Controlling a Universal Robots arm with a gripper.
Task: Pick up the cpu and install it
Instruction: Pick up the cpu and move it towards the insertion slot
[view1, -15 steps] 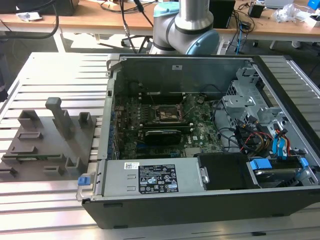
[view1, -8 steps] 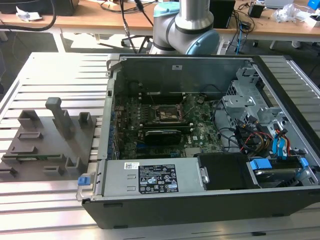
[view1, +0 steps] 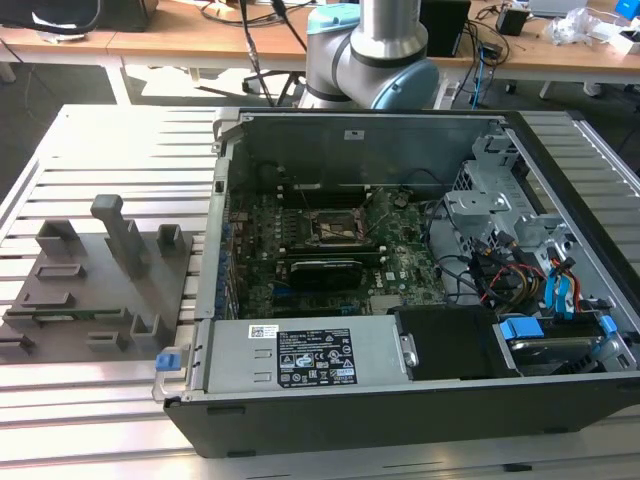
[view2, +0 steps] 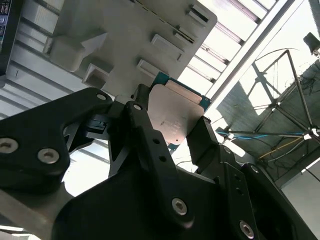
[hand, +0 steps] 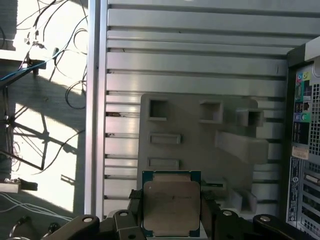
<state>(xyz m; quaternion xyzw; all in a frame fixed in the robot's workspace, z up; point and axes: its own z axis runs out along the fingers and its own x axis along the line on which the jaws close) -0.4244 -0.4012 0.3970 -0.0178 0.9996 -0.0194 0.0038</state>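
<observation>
the jaws pinch the cpu (hand: 171, 205) by opposite edges above the fixture (hand: 190, 150) beside the case (hand: 302, 150); likely light, stiff, fragile underneath, so edge holds suit it.

Open black metal computer case (view1: 400, 410) occupies centre and right of frame, on slatted aluminium counter (view1: 100, 410). Green motherboard (view1: 405, 265) lies inside, carrying black square socket frame (view1: 335, 228). Grey plastic fixture block (view1: 70, 300) at left, beside case. Silver-and-blue robot arm joint (view1: 375, 50) at upper centre.
</observation>
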